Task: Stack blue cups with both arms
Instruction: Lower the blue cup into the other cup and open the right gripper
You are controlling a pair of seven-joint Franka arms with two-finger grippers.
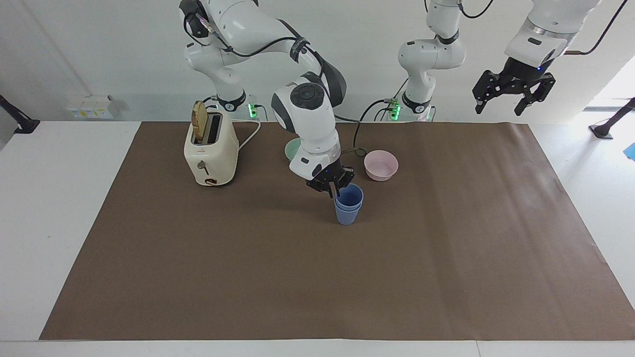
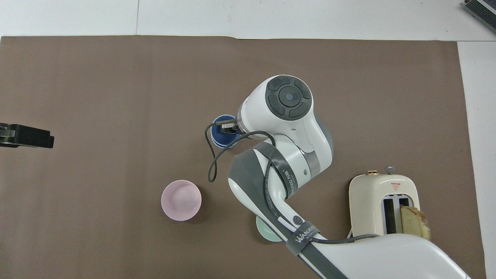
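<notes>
Two blue cups stand near the middle of the brown mat. The upper blue cup (image 1: 349, 195) sits nested deep in the lower blue cup (image 1: 347, 215), with only its rim band showing. My right gripper (image 1: 333, 189) is opening at the upper cup's rim at the side toward the robots, one finger inside it. In the overhead view the cups (image 2: 219, 136) show partly under the right gripper (image 2: 226, 127). My left gripper (image 1: 499, 110) waits open and empty, raised high over the mat's corner at the left arm's end; it also shows in the overhead view (image 2: 24, 135).
A cream toaster (image 1: 211, 153) with a bread slice stands toward the right arm's end. A pink bowl (image 1: 381, 165) and a mint-green bowl (image 1: 293, 148) lie nearer to the robots than the cups. The right arm's cable (image 2: 211, 155) hangs beside the cups.
</notes>
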